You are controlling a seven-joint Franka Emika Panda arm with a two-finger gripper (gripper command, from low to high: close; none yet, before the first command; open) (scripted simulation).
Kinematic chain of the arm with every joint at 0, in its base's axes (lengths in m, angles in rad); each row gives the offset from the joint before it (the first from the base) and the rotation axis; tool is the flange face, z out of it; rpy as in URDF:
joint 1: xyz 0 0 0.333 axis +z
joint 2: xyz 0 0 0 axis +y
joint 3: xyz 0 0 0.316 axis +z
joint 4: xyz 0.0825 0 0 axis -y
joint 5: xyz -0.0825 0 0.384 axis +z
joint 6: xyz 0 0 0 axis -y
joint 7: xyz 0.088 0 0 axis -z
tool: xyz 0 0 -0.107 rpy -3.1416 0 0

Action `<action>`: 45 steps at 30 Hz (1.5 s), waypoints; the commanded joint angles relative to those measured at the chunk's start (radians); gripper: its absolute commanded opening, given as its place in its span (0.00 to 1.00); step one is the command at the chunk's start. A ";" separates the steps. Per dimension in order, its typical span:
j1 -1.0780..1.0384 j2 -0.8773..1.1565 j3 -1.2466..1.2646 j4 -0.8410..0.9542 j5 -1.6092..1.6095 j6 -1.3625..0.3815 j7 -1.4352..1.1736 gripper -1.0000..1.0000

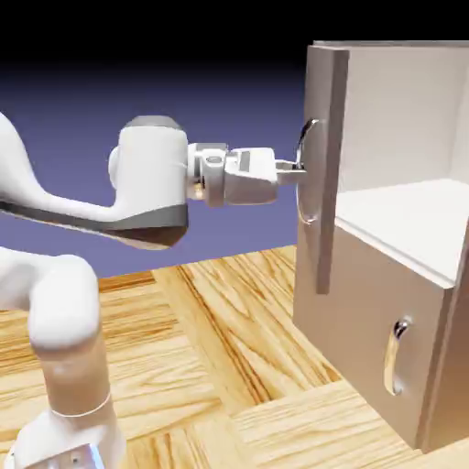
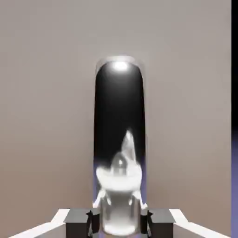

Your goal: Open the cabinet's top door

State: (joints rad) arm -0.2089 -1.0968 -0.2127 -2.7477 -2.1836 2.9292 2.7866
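So the arm comes in level from about 9 o'clock and the gripper [image 1: 295,170] has its jaws pinched tight on the chrome handle [image 1: 308,170] of the top door [image 1: 326,165]. That makes sense to me, since a flat panel gives you nothing else to pull on. In the hand view the handle [image 2: 120,139] fills the middle, a tall rounded bar, mirror-dark with a bright glint at 12 o'clock, and the two small grey fingertips [image 2: 76,219] sit snug either side of its foot at 6 o'clock. The door is already swung well out from the cabinet [image 1: 403,229], standing nearly edge-on, so you can see the pale, smooth interior and its shelf behind it at 3 o'clock. I'd say the task is about half done, with a lot more swing to go. The panel looks like matte beige-grey board, thick and square-edged. The lower door [image 1: 380,343] is shut, its own curved chrome handle [image 1: 397,355] at roughly 5 o'clock, untouched. The whole cabinet sits on a desk [image 1: 211,348] of glossy wood with strong grain in blocky patches.
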 commanded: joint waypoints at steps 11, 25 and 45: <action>-0.243 -0.215 0.200 -0.151 0.479 0.073 -0.308 0.00; 0.022 -0.530 0.434 -0.291 1.066 -0.392 -0.708 0.00; 0.072 -0.496 1.134 0.079 1.645 -1.207 -0.734 0.00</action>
State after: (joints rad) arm -0.1367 -1.5934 0.9206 -2.6688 -0.5385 1.7231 2.0528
